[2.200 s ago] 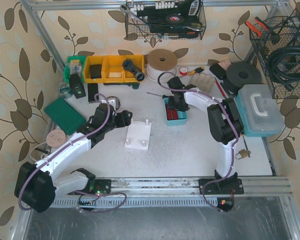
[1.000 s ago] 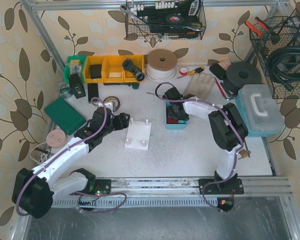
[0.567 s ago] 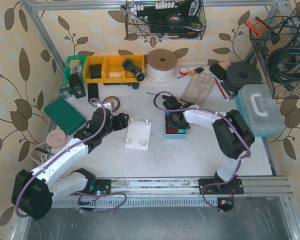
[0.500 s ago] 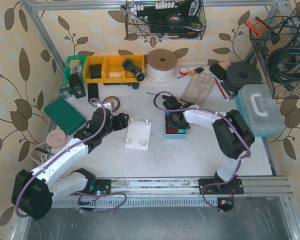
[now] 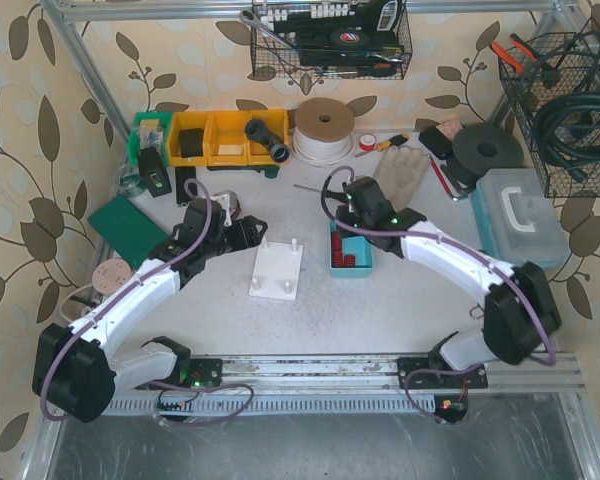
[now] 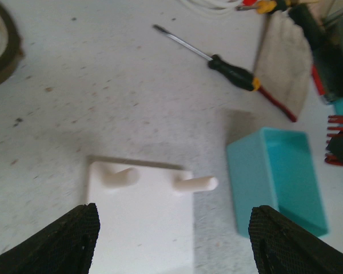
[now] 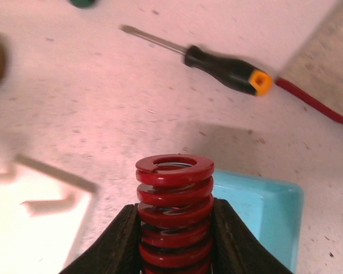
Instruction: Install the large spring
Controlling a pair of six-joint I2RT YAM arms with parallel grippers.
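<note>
My right gripper is shut on a large red coil spring, held above the far edge of the blue tray. In the top view the right gripper hovers just above the blue tray, which holds more red springs. The white peg plate lies at the table's middle, with upright pegs; it shows in the left wrist view and at the lower left of the right wrist view. My left gripper is open and empty by the plate's far left corner; in the top view the left gripper sits just left of the plate.
A black-handled screwdriver and a beige glove lie behind the tray. Yellow bins, a cord spool and a tape roll line the back. A green pad lies left, a clear toolbox right.
</note>
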